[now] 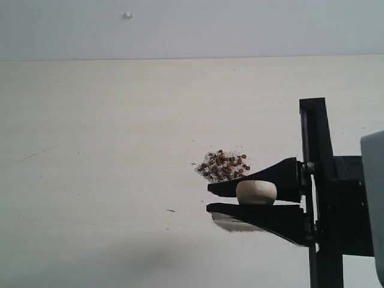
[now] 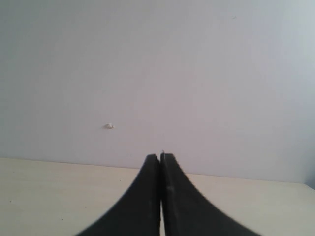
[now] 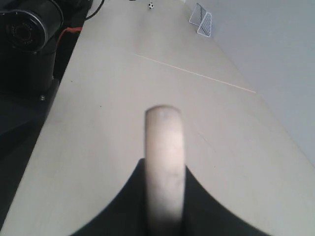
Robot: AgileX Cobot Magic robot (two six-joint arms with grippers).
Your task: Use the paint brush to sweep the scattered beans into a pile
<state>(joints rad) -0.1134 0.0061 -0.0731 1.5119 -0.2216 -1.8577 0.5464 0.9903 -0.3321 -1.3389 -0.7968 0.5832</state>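
Clearly gathered, the beans form one small pile [image 1: 224, 166] right of the desk's [image 1: 108, 150] middle, with a few whitish crumbs at its edges. Just on its near side the right gripper [image 1: 211, 197] reaches in from the right, clamped on the cream handle of the paint brush [image 1: 256, 192]; its bristles show just below the lower finger. The left gripper [image 2: 160, 156] is pressed together, empty, facing the wall [image 2: 157, 73].
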